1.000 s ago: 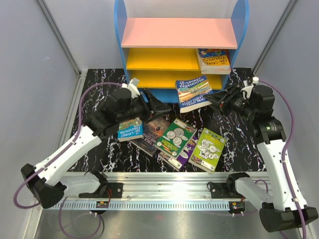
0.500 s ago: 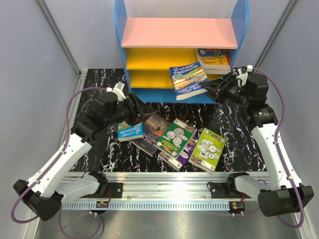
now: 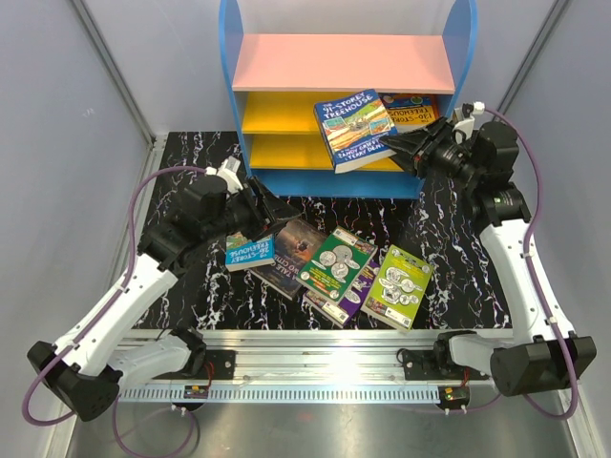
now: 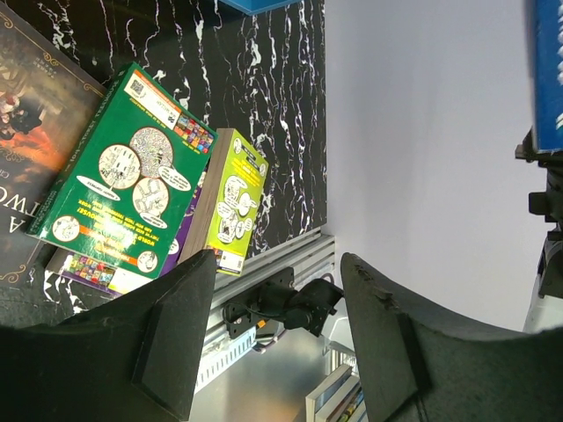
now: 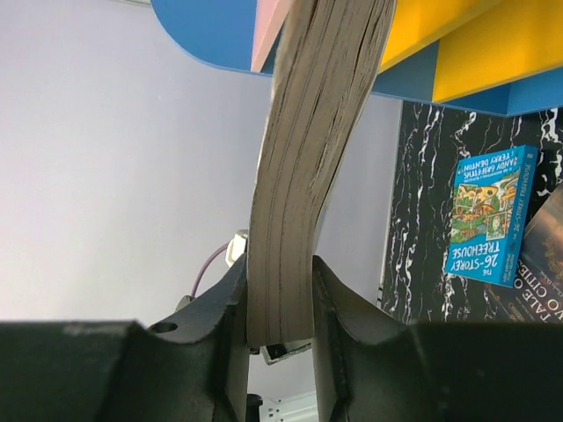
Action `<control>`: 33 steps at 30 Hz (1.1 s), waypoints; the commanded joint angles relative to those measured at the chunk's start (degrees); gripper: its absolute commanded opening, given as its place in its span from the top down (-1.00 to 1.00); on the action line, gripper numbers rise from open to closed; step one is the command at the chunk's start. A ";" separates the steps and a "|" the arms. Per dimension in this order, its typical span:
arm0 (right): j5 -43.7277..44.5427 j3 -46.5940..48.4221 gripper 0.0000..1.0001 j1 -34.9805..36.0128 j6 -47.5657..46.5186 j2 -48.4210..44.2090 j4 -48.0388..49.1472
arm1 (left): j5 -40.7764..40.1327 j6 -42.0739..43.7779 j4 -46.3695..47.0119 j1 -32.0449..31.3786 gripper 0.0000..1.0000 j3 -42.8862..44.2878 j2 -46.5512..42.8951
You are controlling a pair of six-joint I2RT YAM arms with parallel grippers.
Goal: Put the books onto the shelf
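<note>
My right gripper [image 3: 395, 153] is shut on a blue Treehouse book [image 3: 352, 129] and holds it tilted in front of the shelf [image 3: 344, 62], level with its yellow boards. In the right wrist view the book's page edge [image 5: 295, 193] is clamped between both fingers. A second Treehouse book [image 3: 416, 111] lies on the upper yellow board at the right. On the table lie a small blue book [image 3: 250, 251], a dark brown one [image 3: 293, 250], a green one [image 3: 336, 265] over a purple one, and a lime one [image 3: 399, 284]. My left gripper [image 3: 275, 207] hovers open above the small blue book, holding nothing.
The black marbled table [image 3: 191, 286] ends at a metal rail [image 3: 315, 343] along the near edge. Grey walls close in on both sides. The shelf's blue side panels [image 3: 462, 57] stand either side of the boards. The green book [image 4: 114, 189] and lime book [image 4: 236, 198] lie to the right of my left gripper.
My right gripper has lifted the blue Treehouse book up and back, from low in front of the shelf to the yellow boards. The left arm drew back leftward, then stayed still.
</note>
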 commanded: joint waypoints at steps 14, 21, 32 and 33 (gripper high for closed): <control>-7.70 -4.82 1.00 -11.03 7.63 1.39 20.61 | 0.54 1.69 0.93 0.58 -0.26 1.56 1.27; -9.02 -10.09 1.00 -11.03 9.48 -2.30 22.19 | 1.16 0.19 2.94 0.67 -0.25 -0.11 1.62; -8.23 -9.75 1.00 -11.11 11.94 -0.03 27.37 | 0.98 -1.13 3.65 0.67 -0.24 -1.43 1.27; -8.05 -9.48 1.00 -11.03 12.20 0.50 28.16 | 0.90 -1.13 3.65 0.58 -0.23 -1.43 1.27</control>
